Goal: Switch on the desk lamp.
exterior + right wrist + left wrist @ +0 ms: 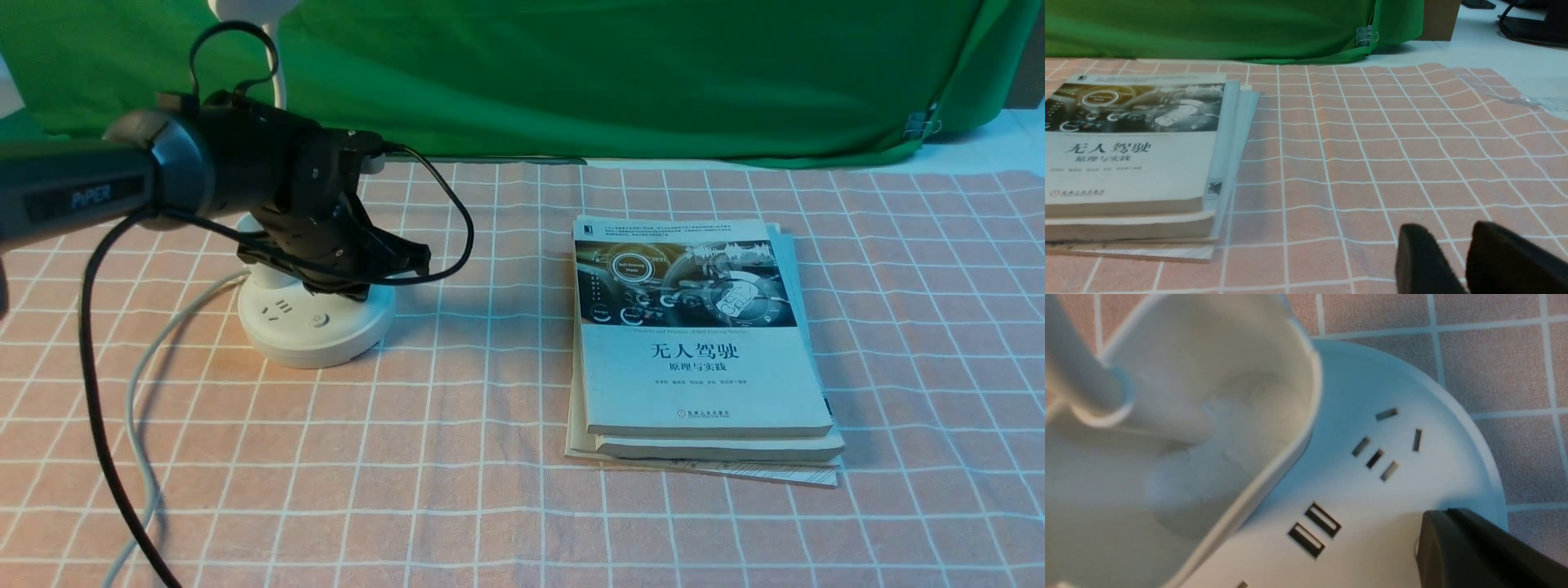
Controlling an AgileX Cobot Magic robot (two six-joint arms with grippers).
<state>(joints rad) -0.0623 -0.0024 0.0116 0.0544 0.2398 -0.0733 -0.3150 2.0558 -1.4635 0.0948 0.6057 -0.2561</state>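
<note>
While the left gripper [404,261] is hanging just over the one desk lamp [310,331], whose disc base is sitting directly beneath it, it is pointing steeply down; whether its fingers are apart I cannot tell. One stack of books [702,367] is lying well to its right. The right gripper [1453,237] is held well above the tablecloth [1372,143], fingers slightly apart.

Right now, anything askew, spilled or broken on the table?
Nothing spilled or damaged. The stack of white paperback books is slightly fanned, lower ones poking out on the right. The pink checked tablecloth ripples near its far right corner.
</note>
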